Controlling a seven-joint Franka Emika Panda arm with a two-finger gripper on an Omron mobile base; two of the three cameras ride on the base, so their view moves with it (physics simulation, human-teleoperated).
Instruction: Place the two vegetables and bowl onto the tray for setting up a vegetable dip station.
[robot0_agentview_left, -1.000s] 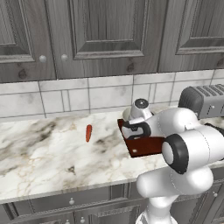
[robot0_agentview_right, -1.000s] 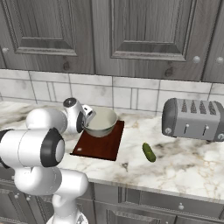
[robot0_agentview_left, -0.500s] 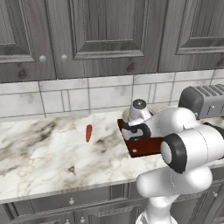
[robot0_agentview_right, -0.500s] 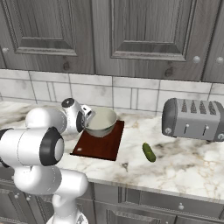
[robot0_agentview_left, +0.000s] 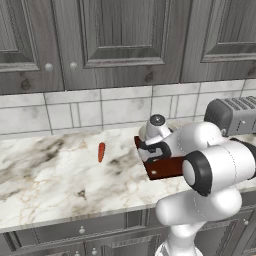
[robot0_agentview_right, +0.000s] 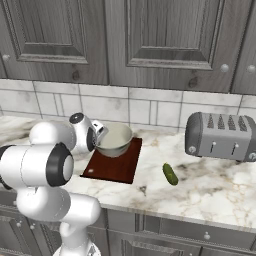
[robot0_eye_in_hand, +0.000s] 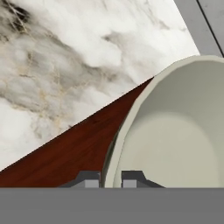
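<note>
Bowl (robot0_agentview_right: 115, 140) pinched at its near-left rim by the gripper (robot0_eye_in_hand: 110, 178), fingertips (robot0_eye_in_hand: 89, 178) closed tight on the wall, one tip outside and one inside in the hand view. Sits over the back part of the tray (robot0_agentview_right: 116, 166); cannot tell whether resting on the wood or held just above it. Rim tilted slightly toward the hand.

Nearest the counter's front lip: bare marble (robot0_agentview_right: 210, 192), wide and open on the right side. Tray's front edge well back from that lip, its front half bare reddish-brown board. Cucumber-like piece (robot0_agentview_right: 170, 174) on the marble just right of the tray, apart from its right edge, lying at a slant, between tray and toaster (robot0_agentview_right: 222, 136).

On the other side, carrot-like piece (robot0_agentview_left: 101, 152) alone on the marble, well left of the tray (robot0_agentview_left: 167, 167), lying roughly front to back, with open stone all around it.

Farther back: toaster near the tiled wall (robot0_agentview_right: 155, 107), well right of the bowl. Bowl's far rim close to the wall, little room behind it. Cabinet doors (robot0_agentview_right: 165, 35) overhead.
</note>
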